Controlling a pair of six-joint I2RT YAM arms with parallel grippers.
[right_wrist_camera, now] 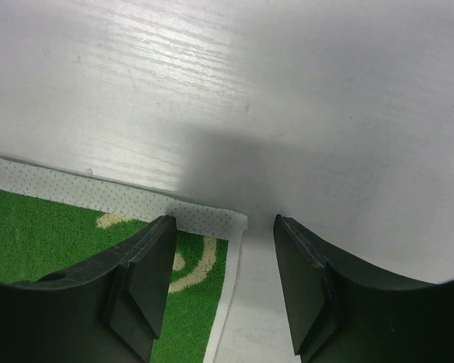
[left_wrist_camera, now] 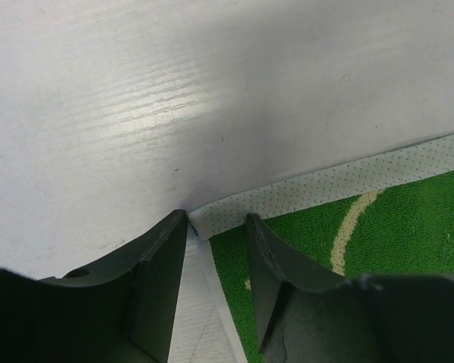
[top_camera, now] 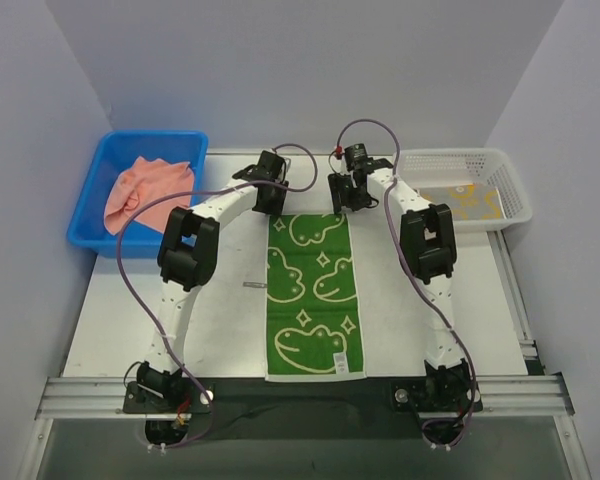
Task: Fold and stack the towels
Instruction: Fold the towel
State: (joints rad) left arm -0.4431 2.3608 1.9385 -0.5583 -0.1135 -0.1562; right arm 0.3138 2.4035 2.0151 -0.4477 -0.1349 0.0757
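Note:
A green towel (top_camera: pixel 315 295) with cream duck outlines lies flat and lengthwise in the middle of the table, its white dotted hem at the far end. My left gripper (top_camera: pixel 270 200) is down at its far left corner. In the left wrist view this gripper (left_wrist_camera: pixel 215 219) is open, its jaws straddling the towel's (left_wrist_camera: pixel 408 227) corner. My right gripper (top_camera: pixel 346 195) is at the far right corner. It (right_wrist_camera: pixel 223 223) is open too, one finger over the towel (right_wrist_camera: pixel 60 227) and the other over bare table.
A blue bin (top_camera: pixel 88 222) at the back left holds a salmon-pink towel (top_camera: pixel 145 190). A white basket (top_camera: pixel 512 185) at the back right holds a yellow printed towel (top_camera: pixel 467 202). A small dark item (top_camera: pixel 252 285) lies left of the green towel.

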